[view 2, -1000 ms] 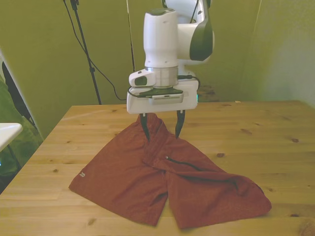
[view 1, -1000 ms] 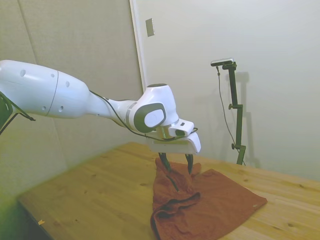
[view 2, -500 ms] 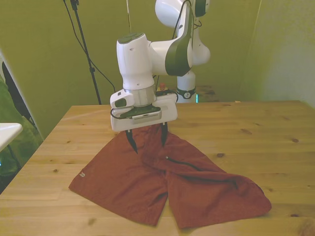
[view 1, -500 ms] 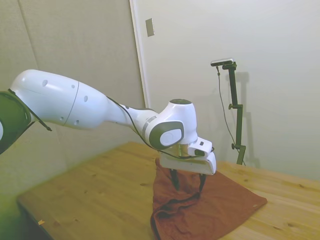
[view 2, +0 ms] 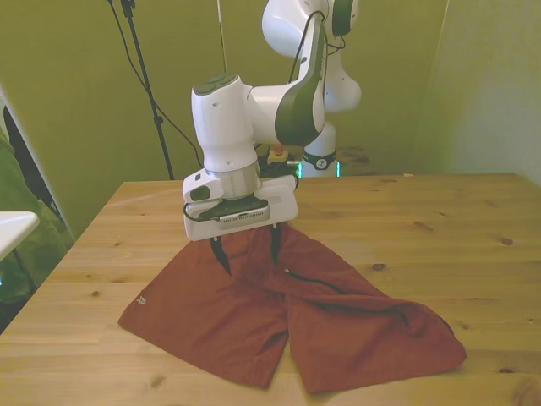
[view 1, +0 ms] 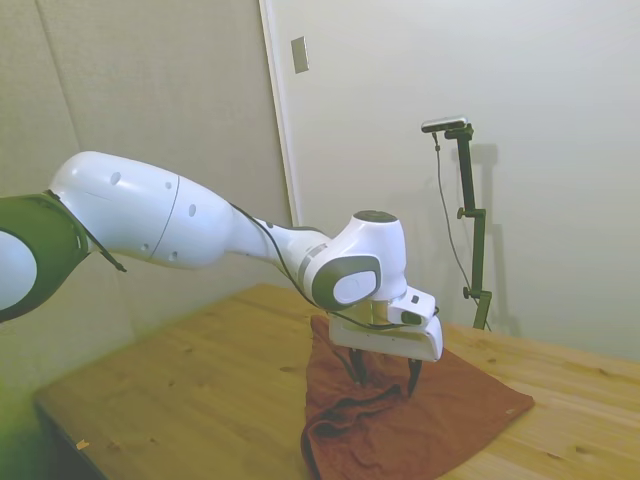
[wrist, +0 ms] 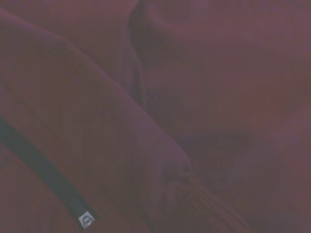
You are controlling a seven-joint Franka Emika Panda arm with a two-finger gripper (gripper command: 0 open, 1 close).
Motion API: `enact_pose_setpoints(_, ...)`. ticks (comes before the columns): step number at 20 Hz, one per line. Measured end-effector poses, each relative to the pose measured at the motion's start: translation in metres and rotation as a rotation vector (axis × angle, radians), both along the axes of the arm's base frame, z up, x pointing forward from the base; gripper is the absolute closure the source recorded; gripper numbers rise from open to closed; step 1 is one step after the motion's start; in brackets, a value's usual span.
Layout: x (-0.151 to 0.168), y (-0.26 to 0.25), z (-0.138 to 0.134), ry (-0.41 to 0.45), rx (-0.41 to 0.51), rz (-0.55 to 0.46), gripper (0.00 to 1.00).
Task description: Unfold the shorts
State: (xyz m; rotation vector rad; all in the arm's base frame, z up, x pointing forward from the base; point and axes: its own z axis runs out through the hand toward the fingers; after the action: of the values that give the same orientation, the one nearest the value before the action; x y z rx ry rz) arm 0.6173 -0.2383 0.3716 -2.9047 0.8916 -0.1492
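Tool poised over partly folded shorts on desk.

The pale wooden desk (view 2: 473, 211) carries the rust-red soft fabric shorts (view 2: 203, 313), lying directly beneath the tool, long axis running across the front view. The white arm's two-finger tool (view 2: 247, 254) stands released, fingertips at the cloth beside a raised fold; one leg appears doubled over.

The shorts (view 2: 296, 317) are rust-red soft fabric, lying flat on the wooden table with both legs spread toward 6 o'clock in the front view. One leg points to 7 o'clock with a small pale logo near its hem; the other runs to 4 o'clock, rumpled, crossed by a dark drawstring. The waist bunches up at 12 o'clock. In the side view the shorts (view 1: 420, 415) show a raised fold.
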Motion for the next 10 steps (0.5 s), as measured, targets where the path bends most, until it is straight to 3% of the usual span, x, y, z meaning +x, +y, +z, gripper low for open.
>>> enact_pose_setpoints(10, 0.0044, -0.0038, -0.0097, -0.001, 0.015, 0.0, 1.0)
